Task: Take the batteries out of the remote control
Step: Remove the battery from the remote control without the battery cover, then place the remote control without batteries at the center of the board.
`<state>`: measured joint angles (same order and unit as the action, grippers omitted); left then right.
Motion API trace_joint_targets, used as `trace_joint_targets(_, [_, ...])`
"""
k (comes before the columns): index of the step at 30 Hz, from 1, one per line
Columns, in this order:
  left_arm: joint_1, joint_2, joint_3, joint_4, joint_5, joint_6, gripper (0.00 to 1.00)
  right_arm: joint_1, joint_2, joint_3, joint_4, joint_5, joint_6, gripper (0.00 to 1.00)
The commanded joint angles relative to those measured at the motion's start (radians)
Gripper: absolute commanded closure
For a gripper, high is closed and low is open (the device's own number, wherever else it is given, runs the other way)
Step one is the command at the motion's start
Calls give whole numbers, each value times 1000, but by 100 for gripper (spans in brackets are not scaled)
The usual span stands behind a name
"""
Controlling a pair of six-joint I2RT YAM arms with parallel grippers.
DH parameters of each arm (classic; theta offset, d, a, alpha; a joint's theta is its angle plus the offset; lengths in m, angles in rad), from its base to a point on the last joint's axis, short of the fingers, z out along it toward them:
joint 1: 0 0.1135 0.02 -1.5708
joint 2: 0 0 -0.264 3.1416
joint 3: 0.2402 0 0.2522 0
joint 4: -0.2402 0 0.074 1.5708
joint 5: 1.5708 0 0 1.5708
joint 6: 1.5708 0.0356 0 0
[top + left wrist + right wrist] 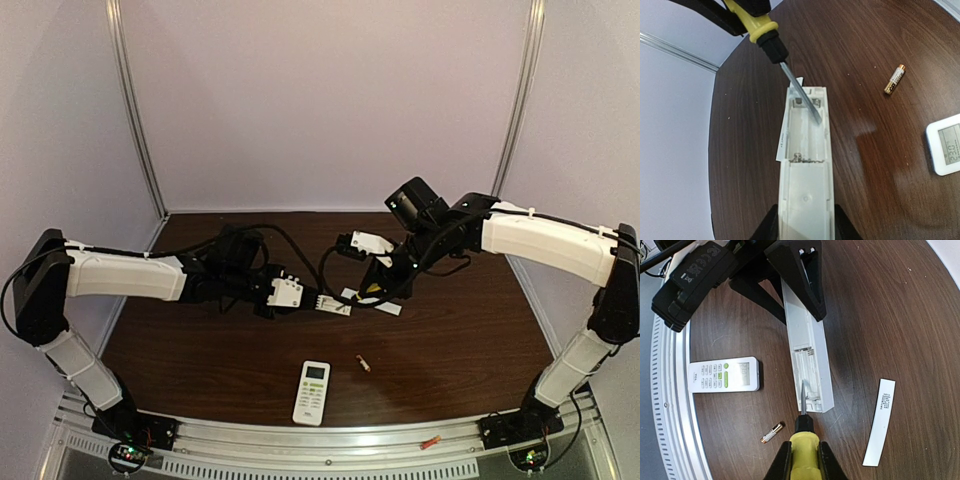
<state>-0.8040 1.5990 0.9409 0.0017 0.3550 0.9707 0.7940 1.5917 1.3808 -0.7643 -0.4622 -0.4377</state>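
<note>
1. Top external: left gripper (pixel 308 298) is clenched on one end of the long white remote (pixel 335 304), mid-table (pixel 480 320). Right gripper (pixel 378 285) comes in from the right and grips the yellow-handled screwdriver (pixel 371 291), angled down at that remote. One battery (pixel 363 364) lies loose on the wood nearer the arm bases, apart from both grippers. A second remote (pixel 312 392) w/ a display lies flat just left of it. Too small here to tell the white strip from the held remote.
2. Left wrist: both fingers (pixel 842 227) press the remote's (pixel 805 195) sides at the bottom of the frame, firm grasp. Back faces the cam and the batt bay (pixel 805 130) is uncovered, w/ metal contacts at the far end and a spring at the near end. Screwdriver shaft (pixel 800 95) slants in from upper left, tip inside the bay by the far contacts. A gold-and-red battery (pixel 894 80) is on the table to the right, well apart from the remote. Second remote (pixel 946 145) is at the right edge, screen up. White strip (pixel 782 142) w/ print peeks out along the remote's left side.
3. Right wrist: fingers (pixel 826 460) are clamped on the yellow handle (pixel 804 457). Shaft tip is in the open bay (pixel 807 370). Battery (pixel 771 433) lies left of the handle, between it and the second remote (pixel 725 375). White strip (pixel 880 422) lies flat to the right, not touching the remote.
</note>
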Motion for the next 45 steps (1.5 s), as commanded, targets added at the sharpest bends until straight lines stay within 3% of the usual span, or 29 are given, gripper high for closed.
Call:
trace_joint_targets(1, [9, -12, 32, 103, 13, -9, 100, 3, 11, -14, -21, 21, 15, 100])
trace_joint_targets(28, [9, -36, 1, 41, -46, -102, 100, 3, -104, -2, 18, 33, 114, 100])
trace_joint_targets(39, [42, -58, -41, 54, -98, -266, 100, 3, -212, -47, 22, 67, 185, 100])
trace_joint_targets(45, [84, -60, -53, 54, -183, -436, 100, 2, -279, -125, 93, 143, 276, 100])
